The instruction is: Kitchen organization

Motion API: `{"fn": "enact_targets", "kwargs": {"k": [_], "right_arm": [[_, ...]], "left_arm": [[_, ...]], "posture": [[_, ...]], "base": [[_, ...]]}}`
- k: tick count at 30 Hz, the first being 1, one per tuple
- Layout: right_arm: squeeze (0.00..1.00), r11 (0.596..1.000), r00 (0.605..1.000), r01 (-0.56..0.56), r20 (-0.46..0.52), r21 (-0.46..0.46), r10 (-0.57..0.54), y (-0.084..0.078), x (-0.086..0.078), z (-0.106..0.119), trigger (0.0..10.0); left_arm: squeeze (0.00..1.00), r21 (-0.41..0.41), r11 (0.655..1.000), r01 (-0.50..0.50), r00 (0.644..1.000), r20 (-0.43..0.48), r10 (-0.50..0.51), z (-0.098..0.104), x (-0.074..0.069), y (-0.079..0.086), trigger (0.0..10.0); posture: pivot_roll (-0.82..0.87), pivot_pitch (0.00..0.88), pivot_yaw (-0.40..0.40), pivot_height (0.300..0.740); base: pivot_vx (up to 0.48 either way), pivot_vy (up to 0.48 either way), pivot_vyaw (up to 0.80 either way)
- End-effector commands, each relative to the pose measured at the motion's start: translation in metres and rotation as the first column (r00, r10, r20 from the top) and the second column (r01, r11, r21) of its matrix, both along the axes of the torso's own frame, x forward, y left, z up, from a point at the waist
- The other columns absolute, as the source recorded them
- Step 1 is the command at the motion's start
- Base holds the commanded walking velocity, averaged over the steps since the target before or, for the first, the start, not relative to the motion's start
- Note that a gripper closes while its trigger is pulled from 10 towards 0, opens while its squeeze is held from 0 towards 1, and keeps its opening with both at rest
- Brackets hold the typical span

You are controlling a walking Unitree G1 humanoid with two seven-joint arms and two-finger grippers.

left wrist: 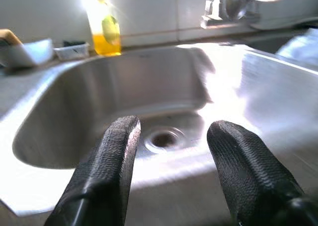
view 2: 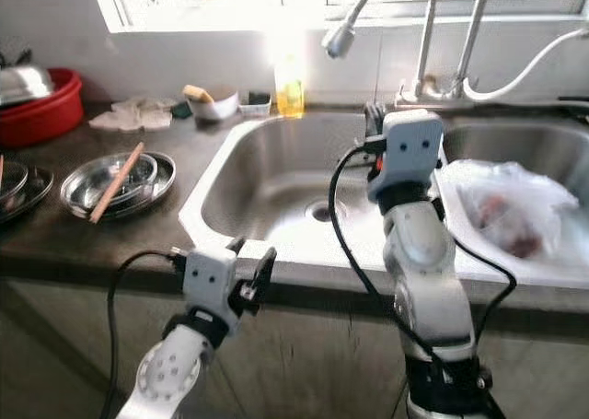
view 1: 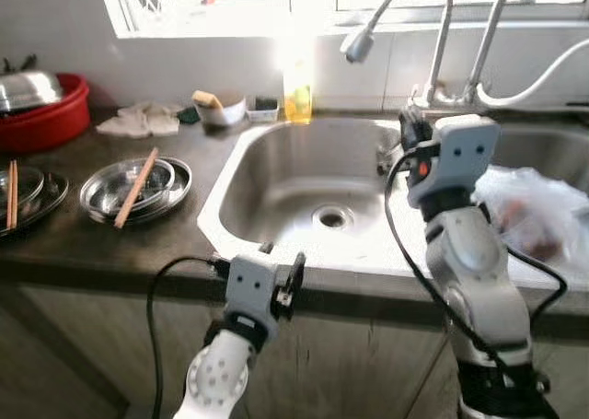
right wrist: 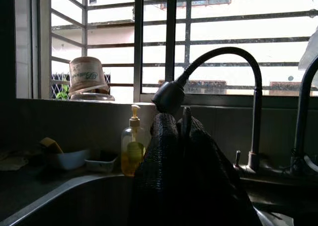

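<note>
At the lower centre of the left eye view, the left gripper (view 1: 287, 281) hovers at the front rim of the empty stainless steel sink basin (view 1: 276, 184), its two black fingers (left wrist: 112, 156) spread apart on nothing. The right gripper (right wrist: 181, 131), fingers pressed together and empty, is raised over the basin's right side toward the curved grey faucet (view 1: 405, 14). A round steel plate with a wooden chopstick (view 1: 136, 187) sits on the dark countertop (view 1: 92, 244) at the left, and a yellow soap bottle (view 1: 297, 92) stands behind the basin.

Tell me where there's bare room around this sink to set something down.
Free: the sink basin, and the dark counter between it and the steel plates. Crowded: behind the sink near the soap bottle, and the plastic bag on the right.
</note>
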State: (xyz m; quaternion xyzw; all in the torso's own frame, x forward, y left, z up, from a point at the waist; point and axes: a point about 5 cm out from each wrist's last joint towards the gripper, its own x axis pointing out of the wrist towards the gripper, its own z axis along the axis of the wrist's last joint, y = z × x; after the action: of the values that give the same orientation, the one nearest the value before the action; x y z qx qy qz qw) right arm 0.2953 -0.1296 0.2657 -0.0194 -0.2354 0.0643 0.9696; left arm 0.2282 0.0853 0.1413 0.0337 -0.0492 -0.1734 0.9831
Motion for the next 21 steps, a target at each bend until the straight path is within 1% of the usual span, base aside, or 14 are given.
{"fn": "enact_targets", "kwargs": {"k": [1, 3, 4, 7, 11, 12, 14, 15, 16, 17, 18, 19, 20, 21], "right_arm": [[0.0, 0.999, 0.999, -0.046, 0.016, -0.009, 0.046, 0.011, 0.002, 0.006, 10.0], [0.0, 0.998, 0.998, -0.055, 0.02, -0.016, 0.055, 0.013, 0.005, 0.008, 10.0], [0.0, 0.998, 0.999, -0.047, 0.017, -0.029, 0.047, 0.014, 0.009, 0.009, 10.0], [0.0, 0.999, 0.999, -0.04, 0.005, -0.022, 0.04, 0.014, 0.015, 0.01, 10.0], [0.0, 0.999, 0.999, 0.003, -0.048, -0.035, -0.005, 0.011, 0.033, 0.005, 10.0], [0.0, 0.999, 0.999, 0.003, -0.048, -0.035, -0.005, 0.011, 0.033, 0.005, 10.0], [0.0, 0.997, 0.991, 0.029, -0.128, -0.078, -0.038, 0.009, 0.051, -0.004, 10.0], [0.0, 0.997, 0.991, 0.029, -0.128, -0.078, -0.038, 0.009, 0.051, -0.004, 10.0], [0.0, 0.995, 0.987, 0.034, -0.152, -0.097, -0.049, 0.009, 0.054, -0.007, 10.0], [0.0, 0.996, 0.979, 0.03, -0.198, -0.087, -0.047, 0.008, 0.06, -0.012, 10.0], [0.0, 0.996, 0.979, 0.03, -0.198, -0.087, -0.047, 0.008, 0.06, -0.012, 10.0], [0.0, 0.996, 0.971, 0.03, -0.232, -0.084, -0.049, 0.008, 0.064, -0.017, 10.0], [0.0, 0.992, 0.952, 0.039, -0.297, -0.124, -0.075, 0.005, 0.073, -0.028, 10.0], [0.0, 0.989, 0.945, 0.048, -0.313, -0.141, -0.09, 0.003, 0.076, -0.032, 10.0]], "left_arm": [[0.0, 0.013, 1.0, -0.027, 1.0, 0.004, 0.027, 0.001, 0.0, 0.006, 10.0], [0.0, 0.014, 1.0, -0.028, 1.0, 0.002, 0.028, 0.0, 0.0, 0.006, 10.0], [0.0, 0.014, 0.999, -0.029, 1.0, 0.001, 0.029, 0.0, 0.0, 0.006, 10.0], [0.0, 0.015, 0.999, -0.03, 1.0, -0.001, 0.03, 0.0, 0.0, 0.006, 10.0], [0.0, 0.009, 0.999, -0.035, 0.999, 0.0, 0.035, 0.001, -0.001, 0.006, 10.0], [0.0, 0.009, 0.999, -0.035, 0.999, 0.0, 0.035, 0.001, -0.001, 0.006, 10.0], [0.0, 0.009, 0.999, -0.034, 0.999, 0.0, 0.034, 0.001, -0.002, 0.006, 10.0], [0.0, 0.009, 0.999, -0.034, 0.999, 0.0, 0.034, 0.001, -0.002, 0.006, 10.0], [0.0, 0.01, 0.999, -0.034, 0.999, -0.001, 0.034, 0.001, -0.003, 0.006, 10.0], [0.0, 0.01, 0.999, -0.034, 0.999, -0.003, 0.034, 0.001, -0.003, 0.006, 10.0], [0.0, 0.01, 0.999, -0.034, 0.999, -0.003, 0.034, 0.001, -0.003, 0.006, 10.0], [0.0, 0.011, 0.999, -0.034, 0.999, -0.005, 0.034, 0.0, -0.004, 0.006, 10.0], [0.0, 0.014, 0.999, -0.032, 0.999, -0.009, 0.032, 0.0, -0.007, 0.005, 10.0], [0.0, 0.014, 0.999, -0.031, 0.999, -0.011, 0.031, 0.0, -0.007, 0.005, 10.0]], "posture": [[0.08, 0.041, -0.009, 0.74], [0.08, 0.044, -0.011, 0.74], [0.08, 0.047, -0.014, 0.74], [0.08, 0.05, -0.016, 0.74], [0.09, 0.057, -0.02, 0.74], [0.09, 0.057, -0.02, 0.74], [0.1, 0.067, -0.024, 0.74], [0.1, 0.067, -0.024, 0.74], [0.1, 0.067, -0.024, 0.74], [0.1, 0.07, -0.026, 0.74], [0.1, 0.07, -0.026, 0.74], [0.1, 0.073, -0.025, 0.74], [0.1, 0.081, -0.029, 0.74], [0.11, 0.084, -0.03, 0.74]], "base": [[0.0, 0.0, 0.0], [0.0, 0.0, 0.0], [0.0, 0.0, 0.0], [0.0, 0.0, 0.0], [0.0, 0.0, 0.0], [0.0, 0.0, 0.0], [0.0, 0.0, 0.0], [0.0, 0.0, 0.0], [0.0, 0.0, 0.0], [0.0, 0.0, 0.0], [0.0, 0.0, 0.0], [0.0, 0.0, 0.0], [0.0, 0.0, 0.0], [0.0, 0.0, 0.0]]}}
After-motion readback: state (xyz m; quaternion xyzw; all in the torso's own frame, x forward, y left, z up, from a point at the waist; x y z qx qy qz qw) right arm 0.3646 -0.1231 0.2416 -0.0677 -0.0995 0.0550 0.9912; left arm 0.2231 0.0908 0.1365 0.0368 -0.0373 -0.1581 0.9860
